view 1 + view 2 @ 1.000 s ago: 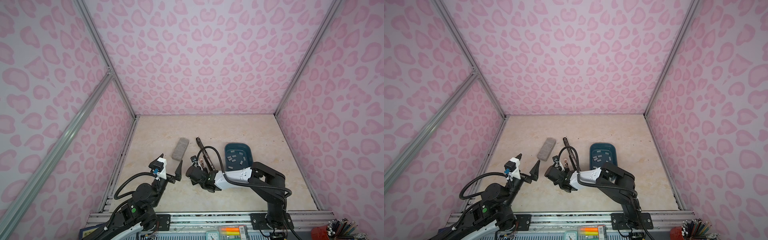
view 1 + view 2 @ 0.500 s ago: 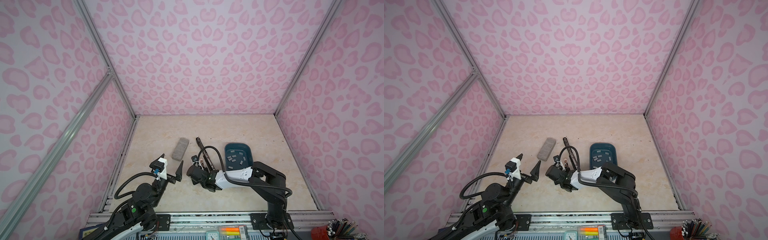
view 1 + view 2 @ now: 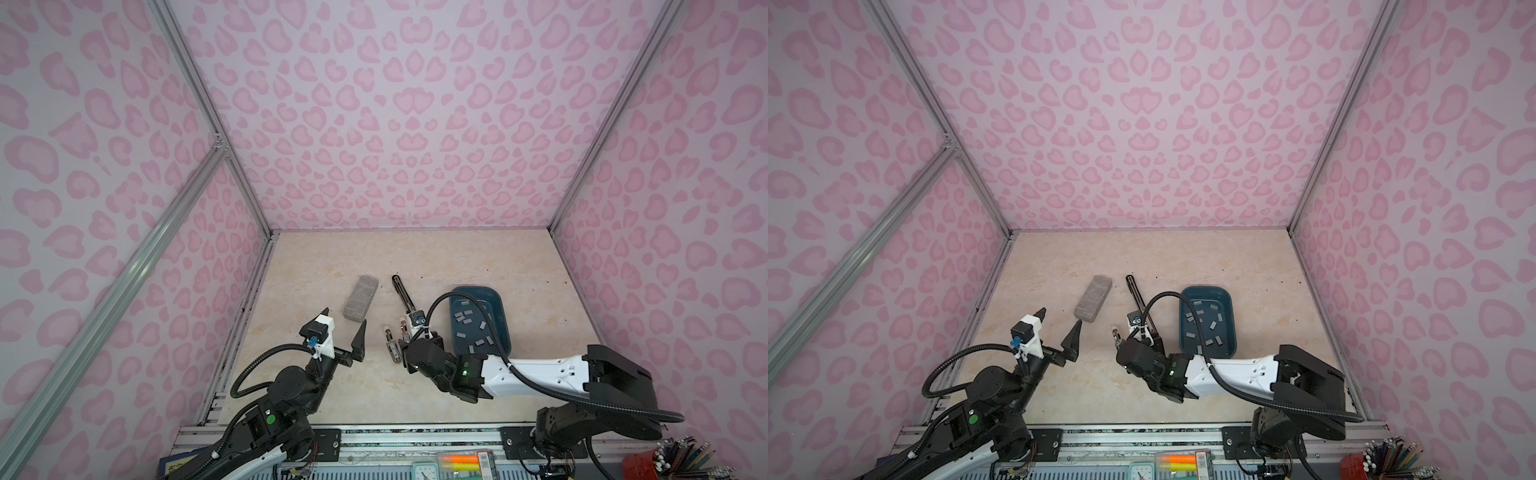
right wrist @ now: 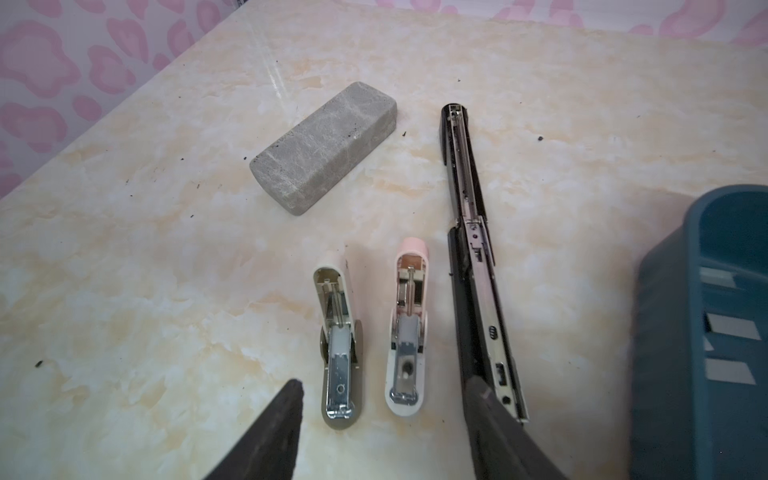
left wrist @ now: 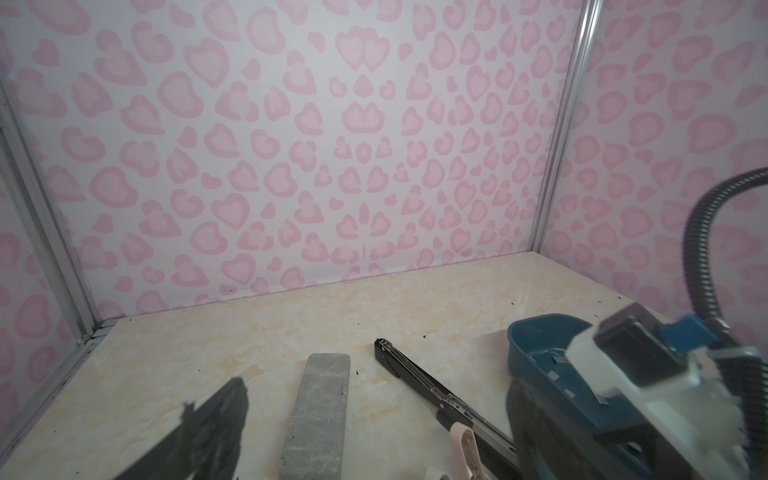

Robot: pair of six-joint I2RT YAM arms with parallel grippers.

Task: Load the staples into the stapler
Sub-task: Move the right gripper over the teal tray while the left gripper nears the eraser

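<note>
White-shelled black arms (image 3: 540, 374), corrugated cables (image 3: 274, 349)

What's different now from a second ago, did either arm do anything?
The right gripper has opened its jaws, which now stand either side of the cream stapler and the pink stapler, gripping nothing; whether it let something go is too small to tell. The left gripper stayed open and still. The grey block, the black stapler and the staples in the blue tray lie as before.

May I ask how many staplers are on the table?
3, side by side: black stapler nearest the tray, pink stapler in the middle, beige stapler farthest from it. None seems hidden.
</note>
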